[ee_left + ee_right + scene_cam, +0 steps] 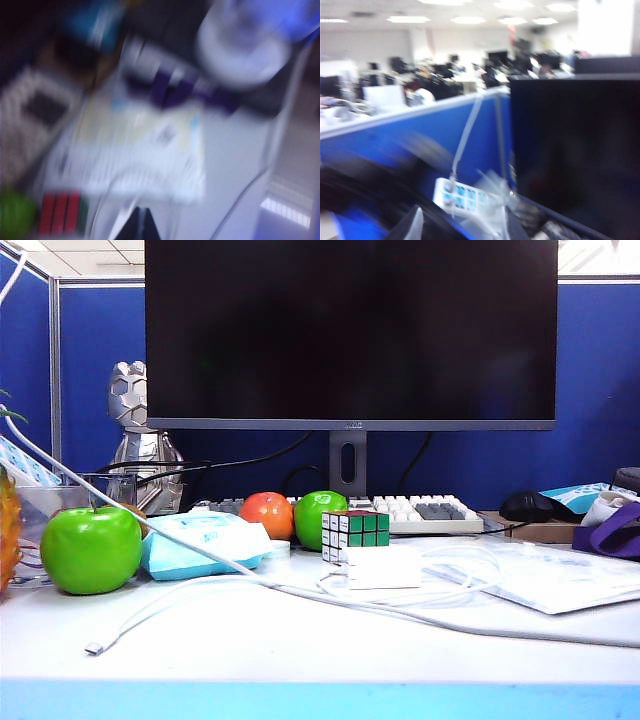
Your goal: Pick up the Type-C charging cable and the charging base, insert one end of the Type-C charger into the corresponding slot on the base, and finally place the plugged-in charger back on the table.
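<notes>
Cable and base untouched: thin glossy white Type-C charging cable (200, 592) trails toward the counter's (300, 660) front edge, small white charging base (385, 567) mid-counter. Left gripper (141, 225) fingers pressed together, empty, above; right gripper (460, 225) fingers spread, aimed away.

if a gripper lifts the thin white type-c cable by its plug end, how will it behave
Probably floppy: the Type-C charging cable lies in loose curves on the table, so the rest should dangle and drag. It looks light and glossy, so maybe slippery. Its loops near the charging base might tug that small block.
</notes>
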Controlling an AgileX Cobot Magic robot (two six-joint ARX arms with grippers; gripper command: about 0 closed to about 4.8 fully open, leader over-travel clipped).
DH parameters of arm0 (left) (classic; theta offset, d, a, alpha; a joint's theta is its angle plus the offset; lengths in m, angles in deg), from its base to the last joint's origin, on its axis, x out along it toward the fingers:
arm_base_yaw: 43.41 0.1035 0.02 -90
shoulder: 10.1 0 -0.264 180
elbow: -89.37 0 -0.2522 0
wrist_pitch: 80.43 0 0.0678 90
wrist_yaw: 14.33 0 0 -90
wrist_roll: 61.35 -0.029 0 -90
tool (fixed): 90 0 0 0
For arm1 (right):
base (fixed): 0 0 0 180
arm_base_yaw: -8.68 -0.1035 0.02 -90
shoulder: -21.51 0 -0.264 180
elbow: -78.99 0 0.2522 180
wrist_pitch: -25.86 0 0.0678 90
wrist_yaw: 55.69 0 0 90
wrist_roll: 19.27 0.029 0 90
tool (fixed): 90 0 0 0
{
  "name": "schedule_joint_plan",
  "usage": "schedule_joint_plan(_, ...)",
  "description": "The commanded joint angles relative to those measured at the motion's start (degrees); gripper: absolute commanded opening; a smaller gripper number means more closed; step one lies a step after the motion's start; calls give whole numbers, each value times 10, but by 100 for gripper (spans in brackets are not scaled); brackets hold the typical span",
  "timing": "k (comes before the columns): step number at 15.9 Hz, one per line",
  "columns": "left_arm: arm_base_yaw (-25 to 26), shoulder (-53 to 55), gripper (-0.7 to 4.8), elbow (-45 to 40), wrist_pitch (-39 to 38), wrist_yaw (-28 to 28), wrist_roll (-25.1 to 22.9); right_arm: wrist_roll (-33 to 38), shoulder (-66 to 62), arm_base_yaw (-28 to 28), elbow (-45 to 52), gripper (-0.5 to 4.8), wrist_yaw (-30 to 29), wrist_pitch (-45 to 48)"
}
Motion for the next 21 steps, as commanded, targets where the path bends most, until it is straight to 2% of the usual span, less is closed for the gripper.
schedule_joint_plan(1,0,-113,98,2,90,119,44,-17,1,0,-1,212,19,-29)
schedule_joint_plan(2,0,-140,214,2,110,139,55,-19,2,0,-1,211,18,-32)
schedule_joint_plan(3,0,-160,288,2,126,156,65,-19,2,0,-1,212,14,-32)
schedule_joint_plan(4,0,-187,320,2,143,177,80,-19,3,-1,-1,212,5,-32)
schedule_joint_plan(8,0,-259,320,2,163,177,120,-19,9,-3,-1,211,4,-47)
schedule_joint_plan(10,0,-290,318,2,158,176,122,-19,17,-2,-1,211,5,-68)
schedule_joint_plan(11,0,-306,309,2,157,164,124,-21,25,-2,-1,180,6,-86)
schedule_joint_plan(12,0,-326,230,2,150,129,123,-40,38,-2,-1,-14,6,-127)
schedule_joint_plan(13,0,-339,136,2,141,107,123,-64,48,-2,-1,-1,8,-159)
schedule_joint_plan(14,0,-355,63,2,127,94,123,-79,60,-3,-1,-1,7,-191)
schedule_joint_plan(16,0,-393,31,2,86,53,105,-98,92,-2,-1,-1,19,-259)
schedule_joint_plan(17,0,-413,-6,2,56,13,97,-110,115,-2,0,-1,38,-290)
schedule_joint_plan(18,0,-430,-6,2,24,-18,83,-128,130,-2,1,-1,45,-313)
schedule_joint_plan(19,0,-461,-6,2,-38,-75,73,-135,158,-2,15,-1,48,-338)
schedule_joint_plan(21,0,-498,-6,1,-120,-122,40,-135,205,-2,62,-1,46,-336)
